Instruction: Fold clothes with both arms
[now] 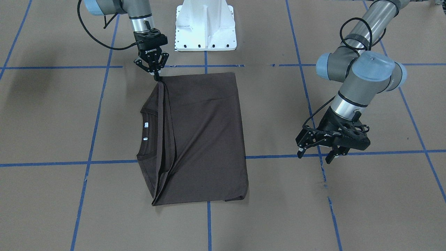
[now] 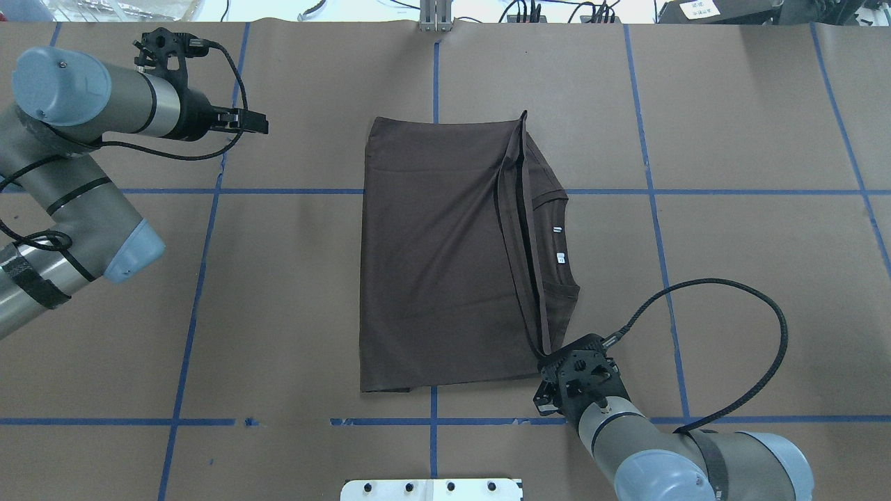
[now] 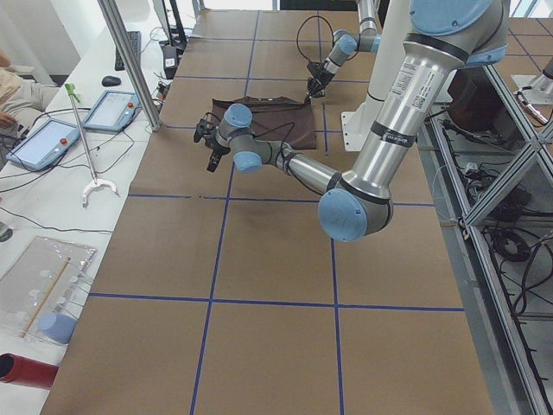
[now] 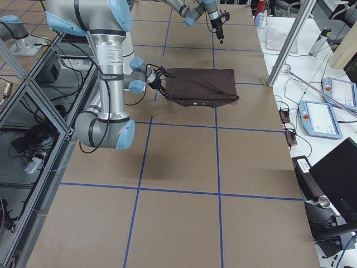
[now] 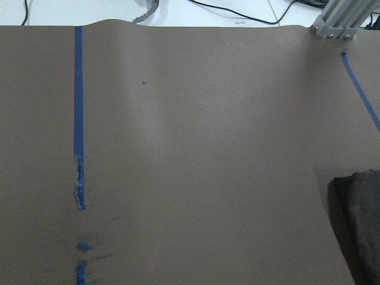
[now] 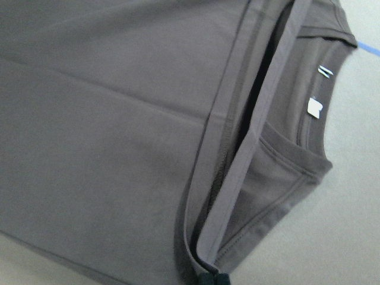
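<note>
The dark brown T-shirt (image 1: 205, 132) (image 2: 438, 264) lies folded on the table. Its hem edge is drawn over toward the ribbed collar (image 2: 560, 278), where white tags (image 6: 314, 107) show. My right gripper (image 1: 158, 78) (image 2: 544, 356) (image 6: 212, 279) is shut on the hem corner nearest the robot, and the cloth there is pulled up slightly. My left gripper (image 1: 313, 158) (image 2: 259, 122) hangs open and empty above bare table, well off the shirt's other side. Its wrist view catches only a shirt corner (image 5: 362, 225).
The white pedestal base (image 1: 205, 28) stands just behind the shirt on the robot's side. Blue tape lines (image 2: 209, 190) grid the brown table. A side bench with tablets (image 3: 43, 138) and a metal post (image 3: 130, 60) border the far edge.
</note>
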Robot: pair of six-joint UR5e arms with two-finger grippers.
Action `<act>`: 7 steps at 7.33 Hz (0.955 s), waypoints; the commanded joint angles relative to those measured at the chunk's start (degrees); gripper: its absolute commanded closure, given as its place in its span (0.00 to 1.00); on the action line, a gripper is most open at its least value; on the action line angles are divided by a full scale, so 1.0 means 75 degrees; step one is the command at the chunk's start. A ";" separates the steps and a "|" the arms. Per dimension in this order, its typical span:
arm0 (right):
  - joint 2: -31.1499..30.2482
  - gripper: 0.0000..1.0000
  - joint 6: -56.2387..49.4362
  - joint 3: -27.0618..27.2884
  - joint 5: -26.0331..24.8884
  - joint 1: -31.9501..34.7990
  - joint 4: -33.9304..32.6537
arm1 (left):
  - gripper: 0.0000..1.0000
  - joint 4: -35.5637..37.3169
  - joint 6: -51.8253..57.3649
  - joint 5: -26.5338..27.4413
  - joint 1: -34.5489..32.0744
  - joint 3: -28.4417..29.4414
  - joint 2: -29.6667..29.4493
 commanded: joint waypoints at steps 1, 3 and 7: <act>-0.0179 1.00 0.1830 0.0053 -0.0009 -0.0236 0.0036 | 0.00 0.0000 0.0000 0.0001 0.0054 0.0014 0.0000; -0.0156 0.58 0.2035 0.0100 0.0025 -0.0284 0.0048 | 0.00 0.0000 0.0012 0.0012 0.0148 0.0037 0.0012; -0.0646 0.00 0.1929 0.0918 0.0131 -0.0237 0.0060 | 0.00 -0.0035 0.0012 0.0012 0.0207 0.0049 0.0012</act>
